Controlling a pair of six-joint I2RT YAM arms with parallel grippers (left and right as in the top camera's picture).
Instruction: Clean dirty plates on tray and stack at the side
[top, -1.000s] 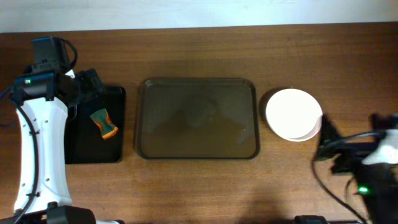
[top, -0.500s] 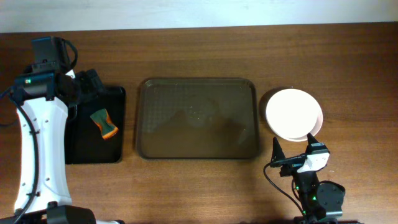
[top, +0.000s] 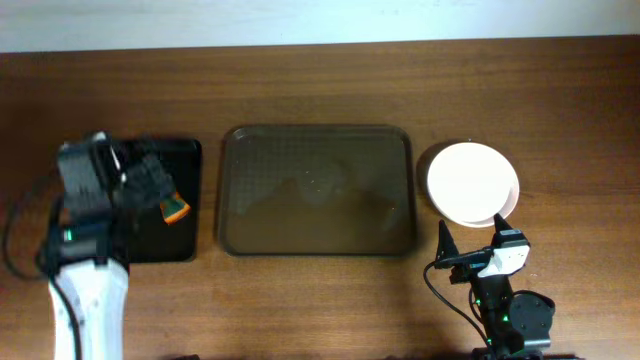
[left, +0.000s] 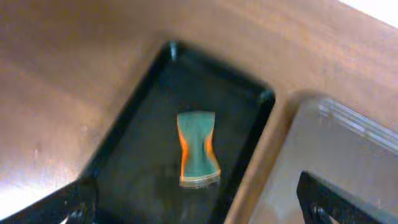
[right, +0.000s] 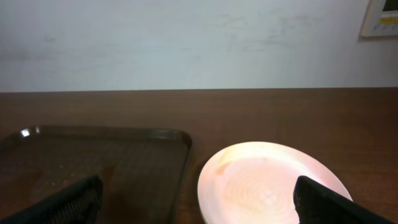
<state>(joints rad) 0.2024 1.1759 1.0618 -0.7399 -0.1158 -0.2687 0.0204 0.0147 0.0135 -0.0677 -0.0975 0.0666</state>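
The translucent grey-brown tray (top: 318, 132) lies in the middle of the table with no plates on it; it also shows in the right wrist view (right: 93, 158) and the left wrist view (left: 354, 155). The white plates (top: 472, 183) sit stacked on the table just right of the tray; the top one (right: 273, 183) looks plain white. How many plates are in the stack cannot be told. My right gripper (top: 470, 242) is open and empty, just in front of the stack. My left gripper (top: 152, 185) is open and empty over the black tray.
A smaller opaque black tray (top: 140, 245) lies left of the big tray and holds a green and orange sponge (top: 170, 203), also in the left wrist view (left: 198, 149). A wall rises behind the table's far edge (right: 199, 43).
My left arm has drawn back toward the table's front and its gripper now hangs over the black tray. My right arm pulled in from the right edge a second ago and has rested since.
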